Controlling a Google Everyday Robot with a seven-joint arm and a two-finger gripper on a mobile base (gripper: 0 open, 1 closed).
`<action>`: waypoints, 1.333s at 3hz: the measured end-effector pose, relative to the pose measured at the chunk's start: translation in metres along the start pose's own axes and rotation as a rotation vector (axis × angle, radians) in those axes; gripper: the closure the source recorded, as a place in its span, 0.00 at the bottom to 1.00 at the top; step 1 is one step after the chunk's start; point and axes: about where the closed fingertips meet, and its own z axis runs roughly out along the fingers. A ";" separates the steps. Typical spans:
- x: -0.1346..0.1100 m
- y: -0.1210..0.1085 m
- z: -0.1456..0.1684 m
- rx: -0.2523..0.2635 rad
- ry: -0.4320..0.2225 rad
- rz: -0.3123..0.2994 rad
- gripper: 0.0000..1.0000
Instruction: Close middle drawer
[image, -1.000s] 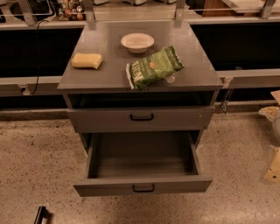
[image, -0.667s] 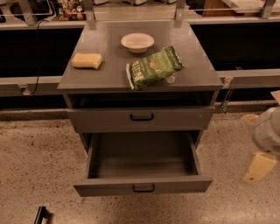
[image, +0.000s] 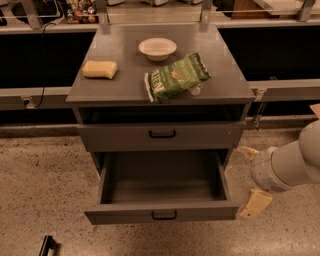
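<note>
The grey metal middle drawer with a small black bar handle (image: 162, 182) is pulled wide open.
It sits low in the middle of the frame, under the shut grey top drawer (image: 120, 136). The robot's gripper (image: 252, 178) is at the lower right, just beside the open drawer. Its two tan fingers (image: 256, 204) are spread apart and hold nothing.

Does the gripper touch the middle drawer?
Cannot tell. In the camera view the gripper, right of the middle drawer, has its lower finger at the front corner; neither gap nor contact shows plainly.
</note>
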 end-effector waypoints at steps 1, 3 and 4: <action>0.017 0.017 0.031 -0.097 0.018 0.033 0.00; 0.058 0.081 0.120 -0.278 -0.071 0.091 0.00; 0.051 0.088 0.122 -0.317 -0.061 0.048 0.00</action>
